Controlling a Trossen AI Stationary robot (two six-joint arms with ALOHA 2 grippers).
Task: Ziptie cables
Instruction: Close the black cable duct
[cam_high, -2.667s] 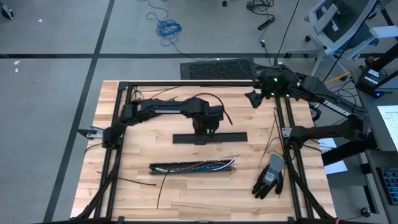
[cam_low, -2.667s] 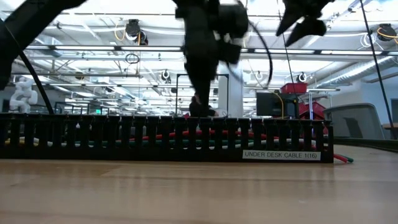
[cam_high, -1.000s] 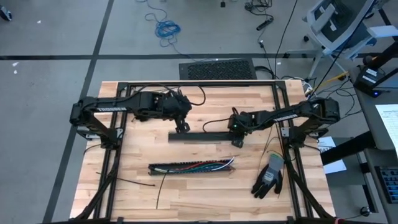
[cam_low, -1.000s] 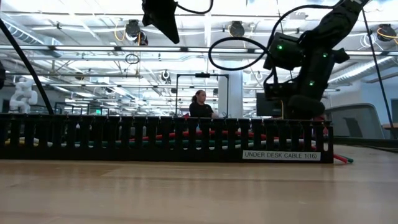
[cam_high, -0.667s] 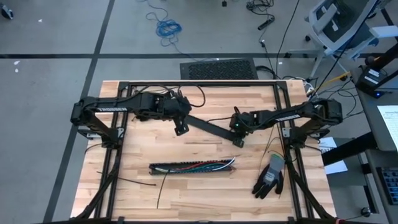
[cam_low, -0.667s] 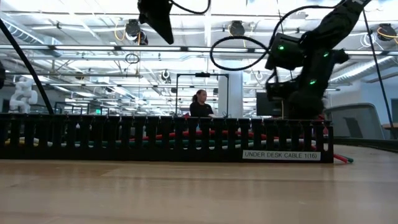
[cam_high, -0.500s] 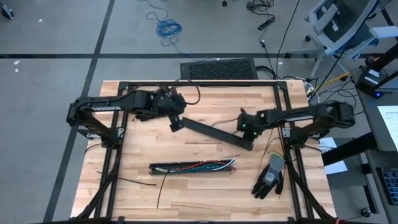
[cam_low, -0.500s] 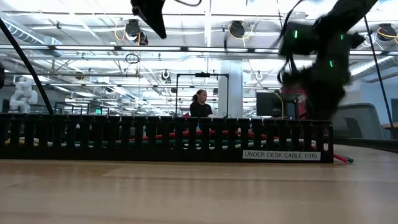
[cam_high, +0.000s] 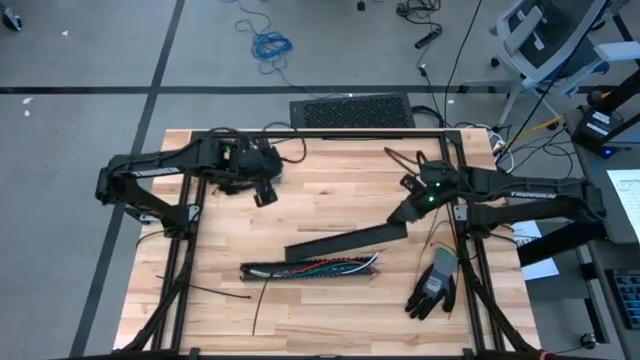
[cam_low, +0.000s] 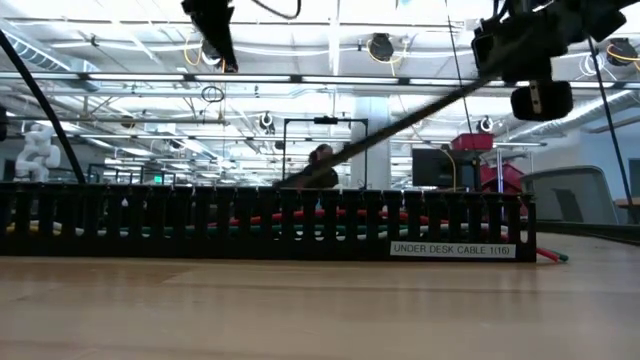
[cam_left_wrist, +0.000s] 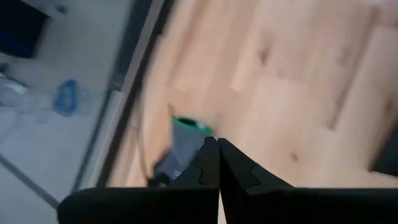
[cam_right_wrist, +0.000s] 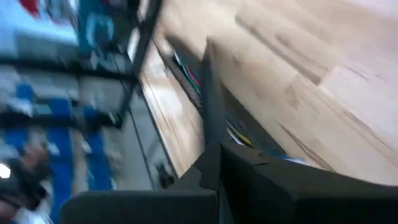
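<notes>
High view — the left hand (cam_high: 266, 196) hangs over the far left part of the wooden counter (cam_high: 330, 170), clenched on nothing. The right hand (cam_high: 408, 212) sits at the right side, clamped on one end of a long dark flat strip (cam_high: 345, 241). The strip slants from that hand down toward the middle, its free end just above the slotted black tray (cam_high: 310, 268). The cables (cam_high: 325, 266) lie inside this tray, coloured wires running its length, near the front centre of the counter. A grey-and-black glove (cam_high: 433, 286) lies at the front right, near the frame rail. Thin black strips (cam_high: 222, 293) lie at the front left, apart from the tray.

Low view — the tray (cam_low: 260, 222) fills the width, with red and green wire (cam_low: 300, 215) showing through its slots and a white label (cam_low: 452, 249) on its right part. The strip (cam_low: 400, 125) slopes up from behind the tray to the right hand (cam_low: 535, 65) at upper right. A person shows far behind.

Left wrist view — fingers (cam_left_wrist: 208, 168) pressed together, nothing between, the glove on the wood beyond.

Right wrist view — fingers closed on the strip (cam_right_wrist: 208, 99), which runs out over the tray and its wires (cam_right_wrist: 239, 134).
</notes>
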